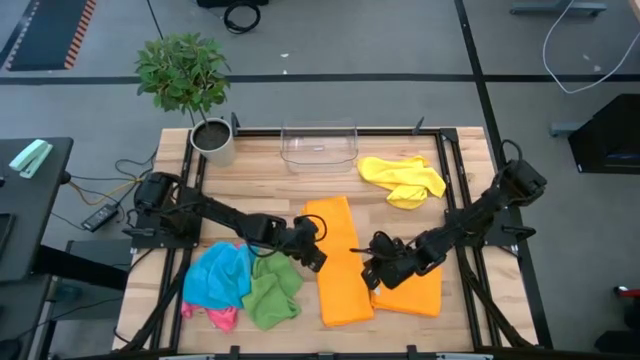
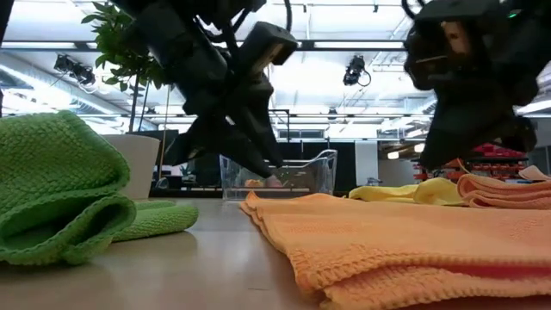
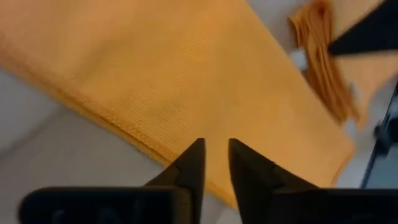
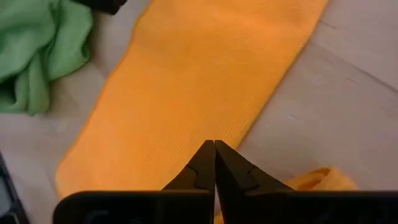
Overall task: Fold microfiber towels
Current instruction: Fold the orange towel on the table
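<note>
Towel: an orange towel (image 1: pixel 338 262), folded long, is laid mid-table between both grippers.
Left gripper (image 3: pixel 215 163): fingers are parted slightly, empty, above its edge.
Right gripper (image 4: pixel 214 163): fingers are pressed shut, empty.
Risk: the fold may be dragged askew if one layer alone is pinched.

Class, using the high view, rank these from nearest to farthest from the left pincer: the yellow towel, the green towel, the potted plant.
From the left pincer:
1. Green towel, beside it, toward the table's front.
2. Yellow towel, back right.
3. Potted plant, back left corner.
</note>
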`<control>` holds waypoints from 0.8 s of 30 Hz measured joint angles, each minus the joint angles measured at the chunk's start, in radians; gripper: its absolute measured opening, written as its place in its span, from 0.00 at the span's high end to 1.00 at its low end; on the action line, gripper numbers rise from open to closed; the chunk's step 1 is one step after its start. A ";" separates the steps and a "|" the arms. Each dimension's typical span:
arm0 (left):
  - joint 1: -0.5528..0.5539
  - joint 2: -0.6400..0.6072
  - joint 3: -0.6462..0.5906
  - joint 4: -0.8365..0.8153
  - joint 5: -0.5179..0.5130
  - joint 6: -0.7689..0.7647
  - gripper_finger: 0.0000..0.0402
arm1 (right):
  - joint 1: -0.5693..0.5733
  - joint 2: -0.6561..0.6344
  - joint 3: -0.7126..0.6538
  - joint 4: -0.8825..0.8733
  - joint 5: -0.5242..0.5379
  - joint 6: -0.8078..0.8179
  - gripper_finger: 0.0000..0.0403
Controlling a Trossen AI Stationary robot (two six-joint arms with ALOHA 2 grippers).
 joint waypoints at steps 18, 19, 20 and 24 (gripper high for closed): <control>-0.158 0.129 0.003 0.047 -0.226 -0.522 0.39 | -0.198 0.000 0.000 -0.005 -0.178 -0.110 0.59; -0.158 0.132 0.003 0.053 -0.230 -0.530 0.39 | -0.203 0.000 -0.005 0.002 -0.188 -0.113 0.58; -0.158 0.133 0.004 0.056 -0.233 -0.536 0.39 | -0.209 0.000 -0.013 0.003 -0.198 -0.113 0.58; -0.160 0.135 0.003 0.057 -0.230 -0.553 0.42 | -0.239 0.000 -0.095 0.101 -0.277 -0.095 0.58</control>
